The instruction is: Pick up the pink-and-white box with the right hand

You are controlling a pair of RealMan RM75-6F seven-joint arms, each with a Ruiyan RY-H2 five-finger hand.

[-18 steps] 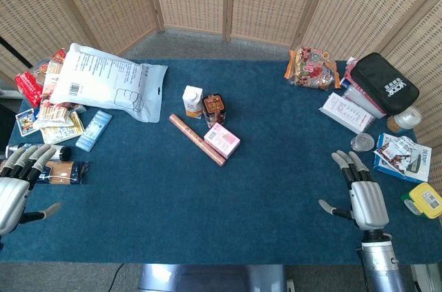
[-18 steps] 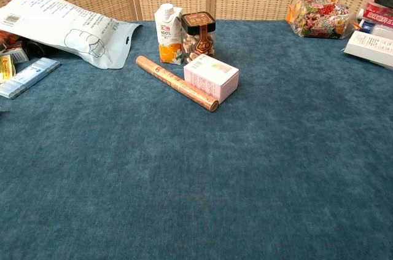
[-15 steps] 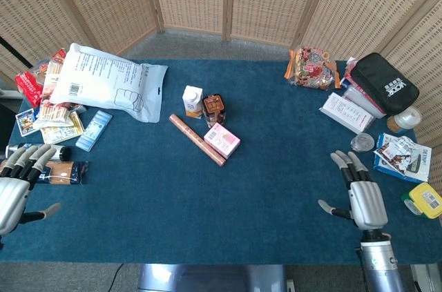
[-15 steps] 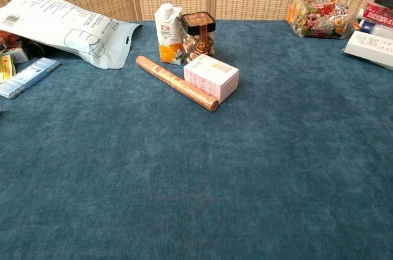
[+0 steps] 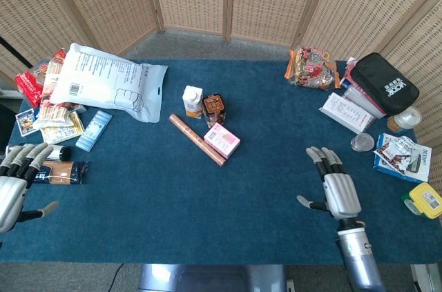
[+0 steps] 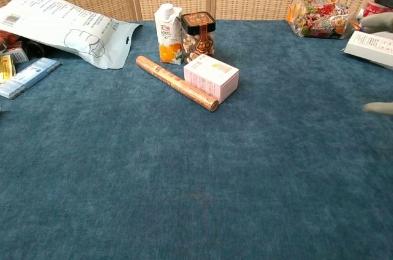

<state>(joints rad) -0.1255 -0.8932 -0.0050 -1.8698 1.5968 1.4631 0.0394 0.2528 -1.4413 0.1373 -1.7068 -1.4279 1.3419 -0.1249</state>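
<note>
Up and to the left of your right robot hand [image 5: 335, 187] the pink-and-white box [image 5: 222, 140] is lying on the desk [image 5: 262, 126], well apart, touching the wrapped roll [image 5: 197, 139] (long axis slanting down-right). Fingers are spreading, empty. You are sitting nearer than the left robot hand [image 5: 15, 185].

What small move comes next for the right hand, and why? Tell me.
Probably carry the right hand further left and forward toward the pink-and-white box. The hand is open, holds nothing, and sits well to the box's right near the table's front edge; the box lies untouched against the brown roll.
</note>
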